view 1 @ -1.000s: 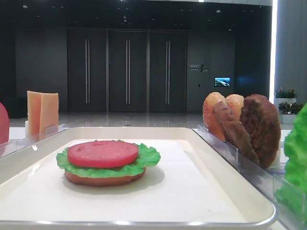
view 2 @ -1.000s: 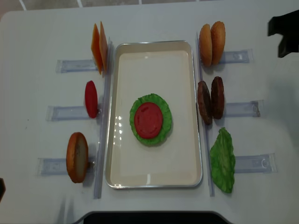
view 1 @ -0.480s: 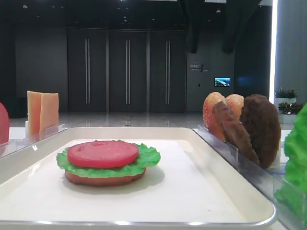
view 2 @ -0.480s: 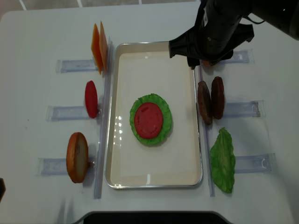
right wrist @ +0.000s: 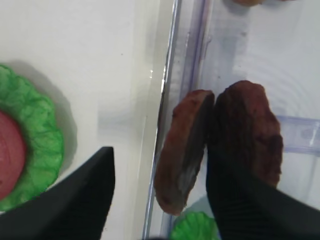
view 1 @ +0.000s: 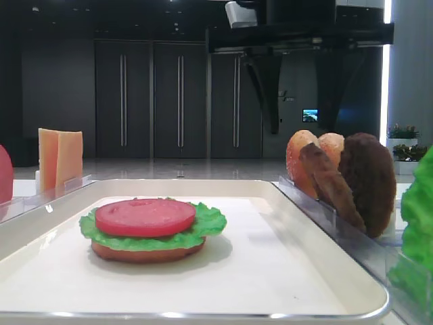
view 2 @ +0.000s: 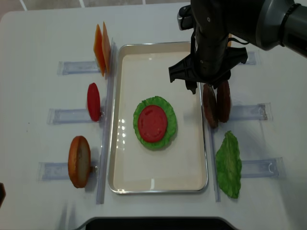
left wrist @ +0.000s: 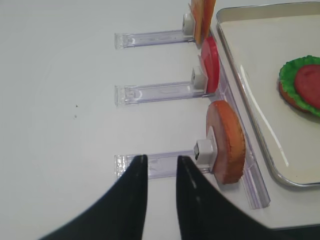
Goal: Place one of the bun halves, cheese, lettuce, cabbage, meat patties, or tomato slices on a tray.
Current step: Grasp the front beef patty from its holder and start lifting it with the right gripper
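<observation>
My right gripper [view 2: 207, 86] hangs open over the two meat patties [view 2: 216, 103] in the rack right of the tray [view 2: 158, 46]. In the right wrist view the nearer patty [right wrist: 182, 150] stands between the fingers [right wrist: 75, 200] with space either side. A tomato slice [view 2: 152, 122] lies on lettuce [view 2: 168, 108] over a bun half [view 1: 145, 254] on the tray floor. My left gripper [left wrist: 161, 167] is slightly open above a clear rack, beside another bun half [left wrist: 226, 142], holding nothing. Cabbage is in view.
Cheese slices [view 2: 101, 55], a tomato slice [view 2: 93, 101] and a bun half [view 2: 79, 161] stand in clear racks left of the tray. A loose lettuce leaf [view 2: 229, 165] lies at the right front. Two bun halves [view 1: 308, 162] stand behind the patties.
The right arm has swung in from the far right, passed over the tray's back right corner and come down over the patties, its jaws spreading wider. The left gripper and food have not moved.
</observation>
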`<state>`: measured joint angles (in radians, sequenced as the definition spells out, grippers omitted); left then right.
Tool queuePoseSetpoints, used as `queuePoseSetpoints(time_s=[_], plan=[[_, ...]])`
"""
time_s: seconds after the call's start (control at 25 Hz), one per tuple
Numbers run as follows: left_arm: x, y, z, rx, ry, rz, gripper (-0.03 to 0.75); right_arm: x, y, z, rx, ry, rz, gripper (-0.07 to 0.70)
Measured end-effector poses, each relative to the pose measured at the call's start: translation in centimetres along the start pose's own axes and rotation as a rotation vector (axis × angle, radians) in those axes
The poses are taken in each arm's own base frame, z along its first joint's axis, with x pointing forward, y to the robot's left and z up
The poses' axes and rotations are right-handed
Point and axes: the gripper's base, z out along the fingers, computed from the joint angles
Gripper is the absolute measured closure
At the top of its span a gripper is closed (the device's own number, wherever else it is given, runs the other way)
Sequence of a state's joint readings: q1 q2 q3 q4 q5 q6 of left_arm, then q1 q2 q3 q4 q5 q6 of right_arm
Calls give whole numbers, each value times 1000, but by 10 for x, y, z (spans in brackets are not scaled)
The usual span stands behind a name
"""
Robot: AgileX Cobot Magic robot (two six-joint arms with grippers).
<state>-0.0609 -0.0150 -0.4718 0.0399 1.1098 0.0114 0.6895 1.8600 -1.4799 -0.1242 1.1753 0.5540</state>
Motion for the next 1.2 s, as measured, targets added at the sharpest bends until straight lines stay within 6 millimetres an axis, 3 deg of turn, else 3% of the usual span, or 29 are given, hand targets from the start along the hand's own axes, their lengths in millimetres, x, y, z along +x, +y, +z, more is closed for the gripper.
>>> queuePoseSetpoints(time_s=[0.44, 0.52, 0.64, 0.76, 0.88, 1.08, 1.2], plan=[[0, 0, 0, 0, 0, 0, 565, 10, -2, 33, 12, 6, -25, 261], [0, 0, 0, 0, 0, 0, 565, 12, -4, 35, 24, 5, -31, 319], [0, 0, 0, 0, 0, 0, 565, 11, -7, 36, 56, -3, -39, 479], [0, 0, 0, 0, 0, 0, 565, 11, -9, 36, 82, -1, -55, 496], [0, 0, 0, 0, 0, 0, 565, 9, -9, 28, 93, 6, -61, 510], [0, 0, 0, 0, 0, 0, 565, -2, -7, -16, 34, -54, -63, 514], [0, 0, 0, 0, 0, 0, 565, 0, -2, -24, -30, -42, -73, 513]])
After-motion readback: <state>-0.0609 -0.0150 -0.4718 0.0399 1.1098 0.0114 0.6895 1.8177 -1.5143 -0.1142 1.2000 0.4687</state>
